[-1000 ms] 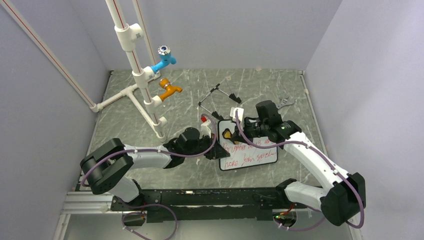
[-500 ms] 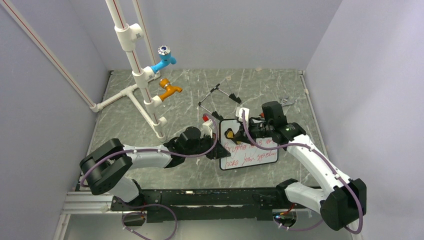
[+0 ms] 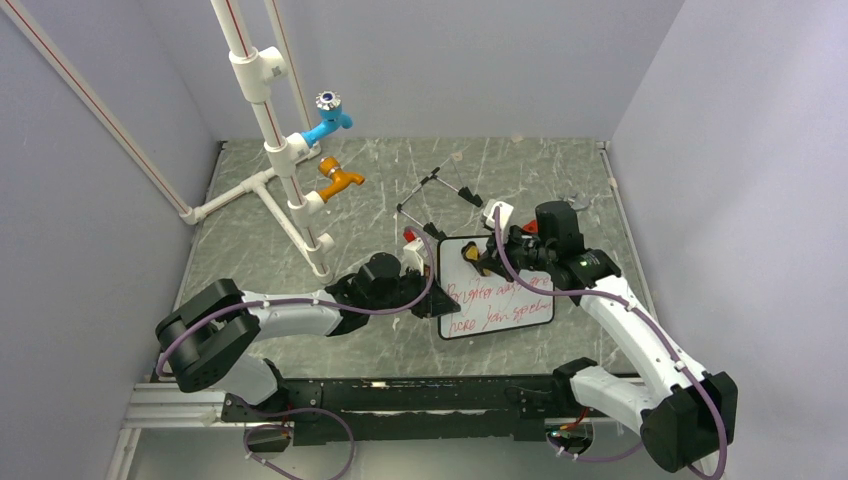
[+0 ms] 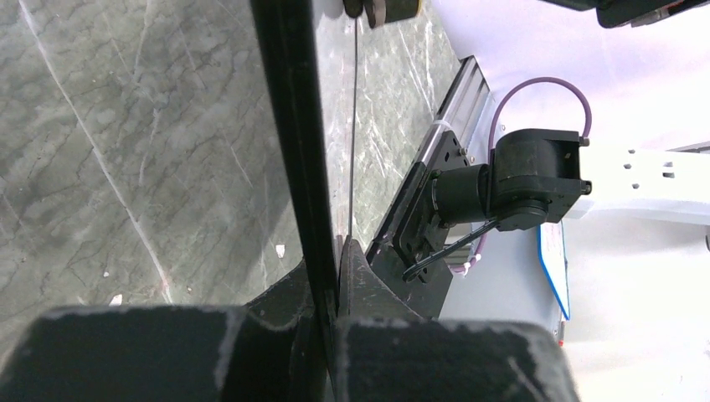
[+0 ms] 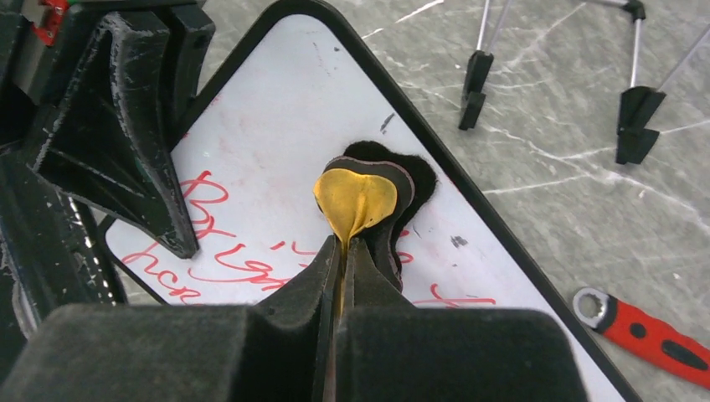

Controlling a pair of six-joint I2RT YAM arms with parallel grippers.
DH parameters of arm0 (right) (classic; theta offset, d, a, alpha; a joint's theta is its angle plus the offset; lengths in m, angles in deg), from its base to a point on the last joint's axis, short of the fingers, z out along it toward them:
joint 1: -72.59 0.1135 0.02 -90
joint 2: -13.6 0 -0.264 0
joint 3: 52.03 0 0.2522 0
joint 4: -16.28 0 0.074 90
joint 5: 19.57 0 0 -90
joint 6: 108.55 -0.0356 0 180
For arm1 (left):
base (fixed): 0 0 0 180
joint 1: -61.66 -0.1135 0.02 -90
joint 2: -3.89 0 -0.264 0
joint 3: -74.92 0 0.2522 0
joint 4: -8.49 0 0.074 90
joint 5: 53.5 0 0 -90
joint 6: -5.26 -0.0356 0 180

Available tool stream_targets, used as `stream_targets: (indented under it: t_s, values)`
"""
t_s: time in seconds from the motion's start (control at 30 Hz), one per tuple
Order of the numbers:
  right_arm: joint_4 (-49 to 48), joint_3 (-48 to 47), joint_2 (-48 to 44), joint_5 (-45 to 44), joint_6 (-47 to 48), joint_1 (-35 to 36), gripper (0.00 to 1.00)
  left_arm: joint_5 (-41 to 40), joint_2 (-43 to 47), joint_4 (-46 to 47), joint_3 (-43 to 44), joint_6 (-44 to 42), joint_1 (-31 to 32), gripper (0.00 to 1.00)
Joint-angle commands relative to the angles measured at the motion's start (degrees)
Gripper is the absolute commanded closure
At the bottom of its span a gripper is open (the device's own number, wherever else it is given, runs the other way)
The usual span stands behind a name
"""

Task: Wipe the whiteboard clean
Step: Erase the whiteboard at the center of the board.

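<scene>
The whiteboard [image 3: 500, 310] is held up off the table, white with a thin black frame and two lines of red handwriting [image 5: 209, 260]. My left gripper [image 3: 430, 302] is shut on the board's left edge; in the left wrist view the black frame [image 4: 289, 126] runs edge-on between its jaws [image 4: 333, 261]. My right gripper [image 5: 343, 247] is shut on the yellow-black eraser [image 5: 356, 197], whose black felt rests on the upper part of the board [image 5: 276, 126]. In the top view the eraser [image 3: 470, 256] sits near the board's upper left corner.
A wire easel stand [image 3: 440, 190] lies behind the board, its black feet [image 5: 473, 84] close to the frame. A red-handled tool [image 5: 645, 331] lies beside the board. A white pipe rack [image 3: 280, 150] with blue [image 3: 330, 118] and orange taps [image 3: 340, 180] stands at the back left.
My right gripper has slid the eraser a little to the right and toward the board's far edge. The left gripper and the board have stayed put.
</scene>
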Motion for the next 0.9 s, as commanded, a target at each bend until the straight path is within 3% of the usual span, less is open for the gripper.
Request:
stream_targets:
  t_s: [0.0, 0.13, 0.27, 0.4, 0.57, 0.63, 0.73, 0.87]
  values:
    - [-3.65, 0.74, 0.55, -7.36, 1.7, -1.46, 1.0, 3.5, 3.02, 1.35, 1.77, -6.63, 2.32, 1.0]
    - [4.19, 0.47, 1.27, 8.01, 10.14, 0.14, 1.0, 3.99, 2.38, 1.37, 2.23, -6.36, 2.32, 1.0]
    - [8.6, 0.4, 2.44, 11.72, 15.67, 3.72, 1.0, 3.78, 3.04, 0.68, 2.1, -6.45, 2.41, 1.0]
    - [3.78, 0.84, 2.1, 6.46, 10.92, 4.56, 1.0, 3.89, 2.88, 1.43, 1.89, -5.99, 2.45, 1.0]
    - [-9.49, 1.32, -0.85, -17.66, -4.83, -0.7, 1.0, 4.69, 2.21, 1.69, 2.26, -6.0, 2.59, 1.0]
    - [-10.39, 2.01, -1.22, -19.72, -5.65, -2.62, 1.0, 5.1, 2.2, 2.22, 2.06, -6.02, 2.64, 1.0]
    - [-7.96, 2.24, -1.31, -13.51, -2.72, -3.07, 1.0, 5.13, 2.2, 2.47, 1.85, -6.01, 2.6, 1.0]
    - [0.76, 1.61, 0.22, 3.88, 6.64, -0.94, 1.0, 4.74, 2.76, 2.29, 1.61, -5.85, 2.62, 1.0]
